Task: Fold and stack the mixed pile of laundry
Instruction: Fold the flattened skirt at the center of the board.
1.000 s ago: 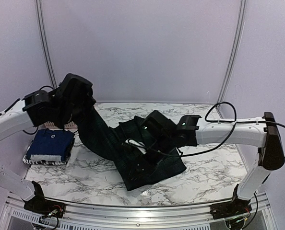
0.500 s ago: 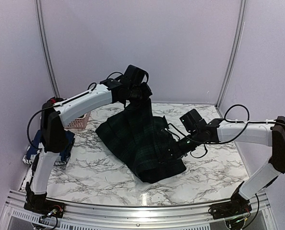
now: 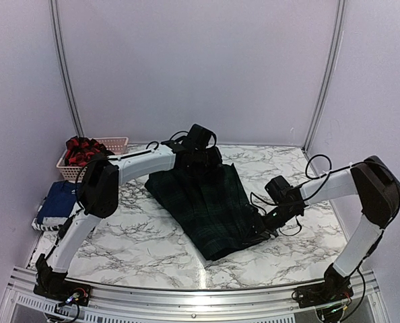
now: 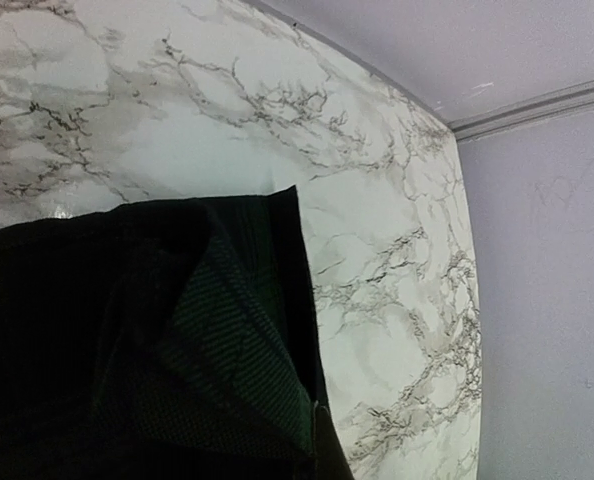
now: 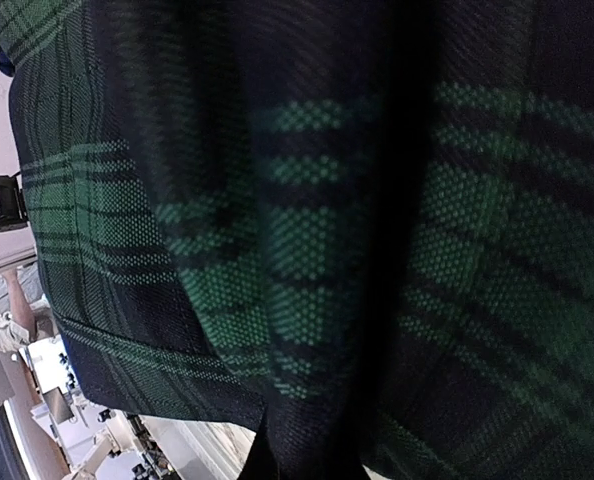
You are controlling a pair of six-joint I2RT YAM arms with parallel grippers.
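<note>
Overhead view of a marble tabletop (image 3: 132, 235) with two robot arms working a dark green plaid garment (image 3: 210, 202). A second ago the left arm held one end of this garment raised at the left side, so the cloth hung in a long slant. Now that arm reaches across to the far middle, and the left gripper (image 3: 198, 153) sits a little above the table at the garment's far edge, closed on the cloth. The right gripper (image 3: 266, 225) has shifted toward the right and is pinched on the near right edge; its wrist camera sees mostly plaid.

The garment now slopes down from its raised far end at the tabletop's centre as a compact slanted panel, which suggests a fold being laid down. A folded navy garment (image 3: 57, 202) waits at the left edge. A red-and-black checked garment (image 3: 81, 149) sits in the pink basket (image 3: 116, 142) at the far left, so more folding remains.
</note>
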